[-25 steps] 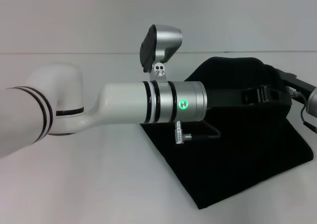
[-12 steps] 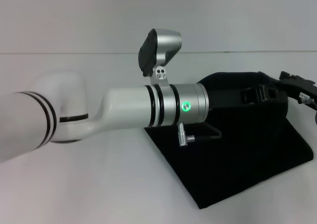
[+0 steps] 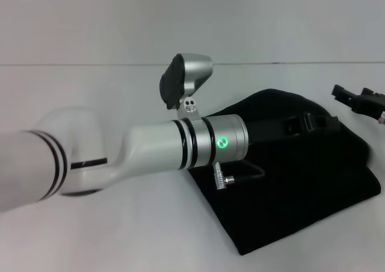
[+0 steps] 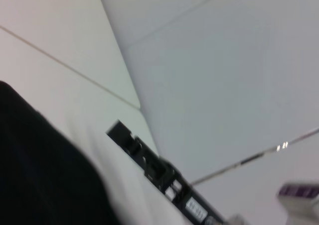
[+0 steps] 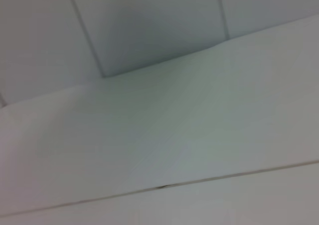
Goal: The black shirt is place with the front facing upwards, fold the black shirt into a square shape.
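Observation:
The black shirt (image 3: pixel 301 188) lies folded into a compact dark shape on the white table, right of centre in the head view. Its lettering and label are hidden. My left arm (image 3: pixel 180 148) reaches across from the left, and my left gripper (image 3: pixel 308 123) is low over the shirt's far part, dark against the dark cloth. My right gripper (image 3: pixel 356 97) hovers past the shirt's far right corner, clear of the cloth, open and holding nothing. The left wrist view shows a shirt edge (image 4: pixel 40 170) and the right gripper (image 4: pixel 149 163) beyond it.
The white table (image 3: pixel 120 236) runs to a far edge below a pale wall (image 3: pixel 90 19). The right wrist view shows only white table surface (image 5: pixel 199 135) and wall. The left arm's wrist camera housing (image 3: pixel 183 79) stands up above the arm.
The right gripper has drawn back to the right, off the shirt. The left arm has sunk lower, and the shirt's far edge has dropped flatter with it.

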Robot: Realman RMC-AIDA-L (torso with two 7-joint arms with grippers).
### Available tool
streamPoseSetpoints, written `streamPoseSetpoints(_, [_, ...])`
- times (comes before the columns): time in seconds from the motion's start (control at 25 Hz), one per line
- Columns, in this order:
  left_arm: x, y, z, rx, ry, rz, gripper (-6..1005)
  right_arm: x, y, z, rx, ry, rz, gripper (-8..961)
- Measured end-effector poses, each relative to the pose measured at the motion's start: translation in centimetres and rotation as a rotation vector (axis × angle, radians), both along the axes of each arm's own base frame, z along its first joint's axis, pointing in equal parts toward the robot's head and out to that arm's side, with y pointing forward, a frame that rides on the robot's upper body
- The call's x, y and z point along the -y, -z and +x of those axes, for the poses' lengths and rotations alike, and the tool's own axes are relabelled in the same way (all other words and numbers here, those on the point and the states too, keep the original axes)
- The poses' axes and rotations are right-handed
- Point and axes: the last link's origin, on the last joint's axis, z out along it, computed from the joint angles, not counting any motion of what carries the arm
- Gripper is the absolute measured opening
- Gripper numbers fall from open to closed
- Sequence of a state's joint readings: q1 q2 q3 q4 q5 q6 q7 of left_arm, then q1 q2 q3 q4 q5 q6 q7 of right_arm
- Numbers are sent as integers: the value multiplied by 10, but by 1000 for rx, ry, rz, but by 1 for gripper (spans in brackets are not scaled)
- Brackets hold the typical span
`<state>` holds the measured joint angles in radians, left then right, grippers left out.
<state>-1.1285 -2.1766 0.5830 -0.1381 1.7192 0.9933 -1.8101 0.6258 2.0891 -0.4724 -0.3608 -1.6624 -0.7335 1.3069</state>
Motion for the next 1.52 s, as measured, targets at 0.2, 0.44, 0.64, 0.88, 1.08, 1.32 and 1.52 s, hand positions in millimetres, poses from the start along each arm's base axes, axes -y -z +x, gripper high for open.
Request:
streamPoseSetpoints(0.2, [6,-4,-2,115,-40,52,146,9,-9,14,-47,53,55,834])
streamPoseSetpoints(0.44, [14,-15,-1,175,60,57,491,20,-14,19,-120,39,59,834])
streamPoseSetpoints(0.64, [21,-50,-23,171,265,30,678,40,-22,5,-242,-137,-30,834])
streamPoseSetpoints(0.88, [39,-92,-72,137,333,51,889,74,-29,-13,-306,-371,-169,834])
streamPoseSetpoints(1.08, [54,-126,-114,118,312,85,923,78,-32,-3,-386,-263,-193,834])
streamPoseSetpoints(1.32, [68,-146,-141,66,355,82,920,49,-40,-6,-447,-82,-287,834])
streamPoseSetpoints(1.52, [71,-150,-148,36,379,95,919,7,-52,-22,-379,87,-375,834])
